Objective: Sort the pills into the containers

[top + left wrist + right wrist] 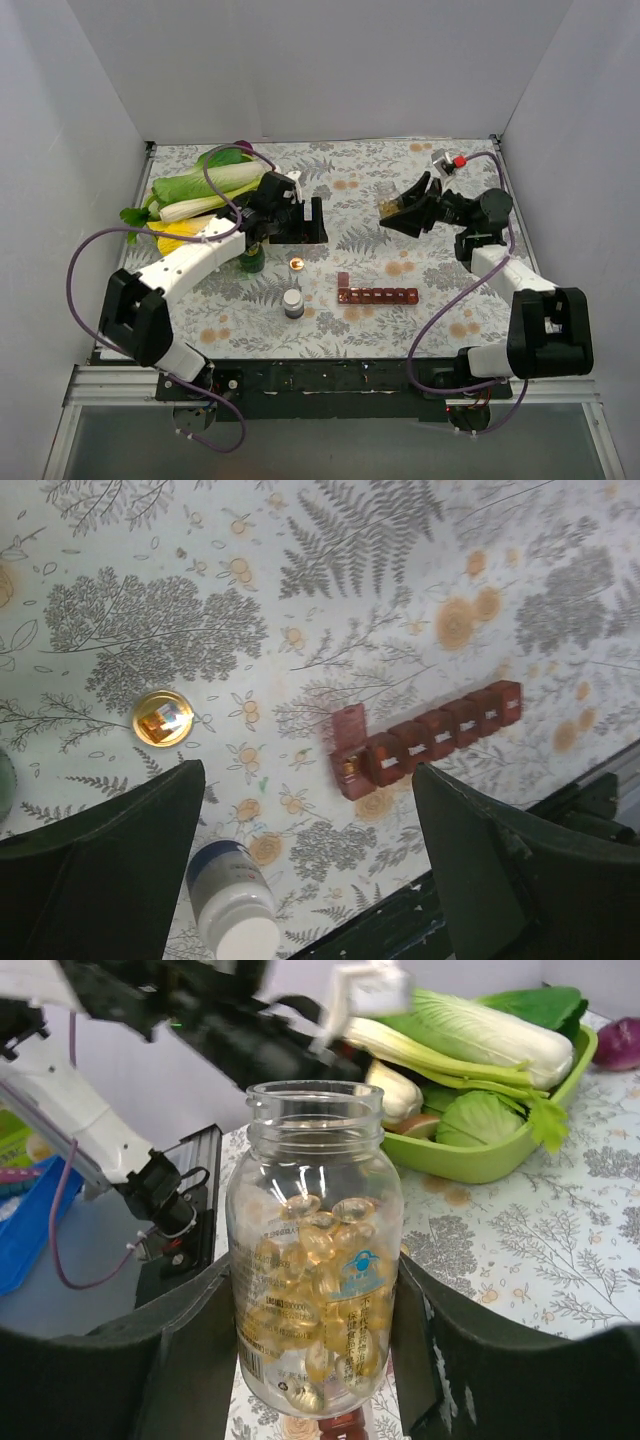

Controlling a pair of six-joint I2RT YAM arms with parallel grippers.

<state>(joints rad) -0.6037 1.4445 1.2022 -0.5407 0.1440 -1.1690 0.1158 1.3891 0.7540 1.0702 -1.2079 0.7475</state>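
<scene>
Clear jar (315, 1250), uncapped and well stocked with golden capsules (320, 1230), is clamped mouth-up between the fingers of the right gripper (392, 208). It is held in the air, well apart from the strip (378, 295). Strip lies flat on the table (380, 165) between the arms. Only its left-end lid (349, 725) stands open; the other compartments appear shut. Left gripper (307, 770) hangs over the table with jaws apart and empty, with the strip and a gold cap (162, 718) below it.

Risks, as judged:
1. The jar's wide mouth must serve a very small compartment. Any tilt over the strip is likely to release several capsules at once and scatter them.
2. Strip is light and unrestrained. A nudge from jar or finger could shift it or close the open lid.
3. Smooth jar wall could slip in the grip once tilted.
4. Grey bottle (293, 303) stands near the strip's open end and could be knocked over.
</scene>
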